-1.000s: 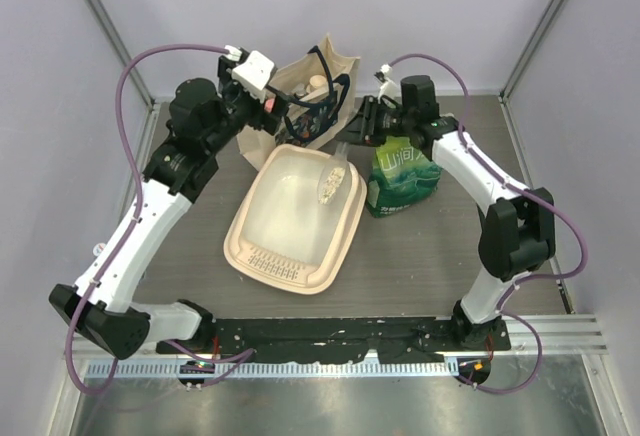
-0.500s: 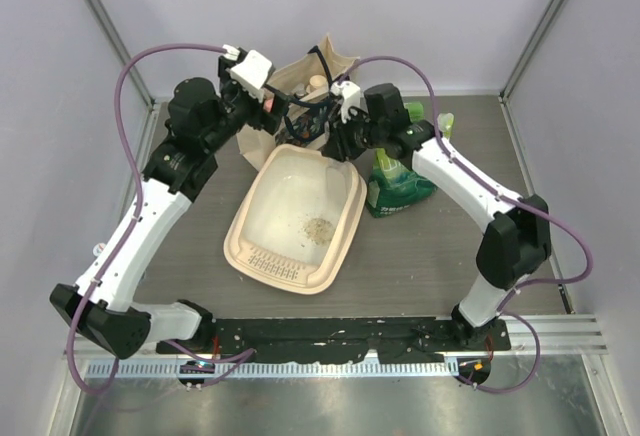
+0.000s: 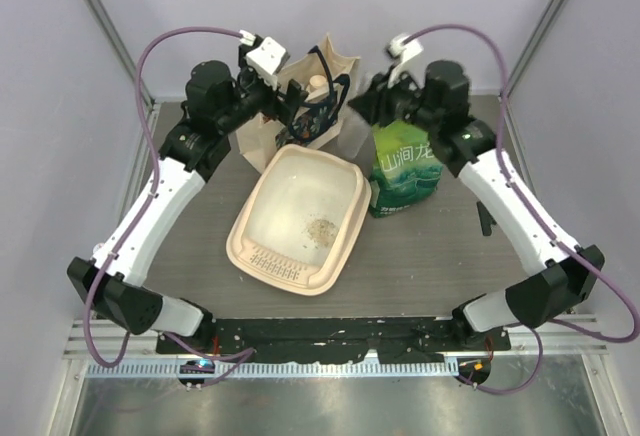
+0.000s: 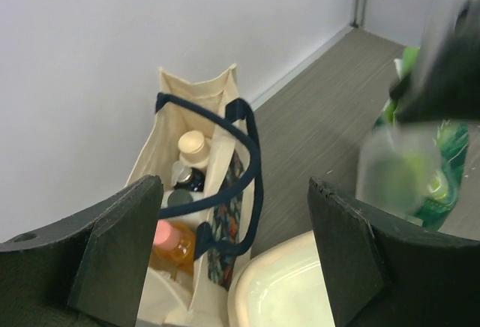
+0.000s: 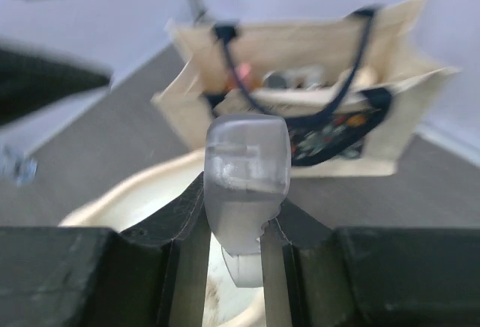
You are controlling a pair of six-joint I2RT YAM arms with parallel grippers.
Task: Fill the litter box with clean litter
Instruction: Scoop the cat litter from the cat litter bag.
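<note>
The cream litter box (image 3: pixel 262 218) lies mid-table with its ribbed strip at the near end. A small pile of clean litter (image 3: pixel 320 228) lies inside it, right of centre. My right gripper (image 3: pixel 362 121) is shut on a translucent plastic scoop (image 3: pixel 352 139), held above the box's far right corner, beside the green litter bag (image 3: pixel 405 171). In the right wrist view the scoop (image 5: pixel 246 169) sits between my fingers (image 5: pixel 187 222), and it looks empty. My left gripper (image 3: pixel 288 121) is open and empty over the tote bag, its fingers (image 4: pixel 112 259) wide apart.
A beige canvas tote bag (image 3: pixel 312 96) with dark handles holds several bottles and stands behind the box; it also shows in the left wrist view (image 4: pixel 196 184). The green bag stands upright right of the box. Grey walls and a metal frame enclose the table.
The scoop's litter has dropped into the box as a small pile. My right gripper has risen with the scoop. My left arm shifted slightly.
</note>
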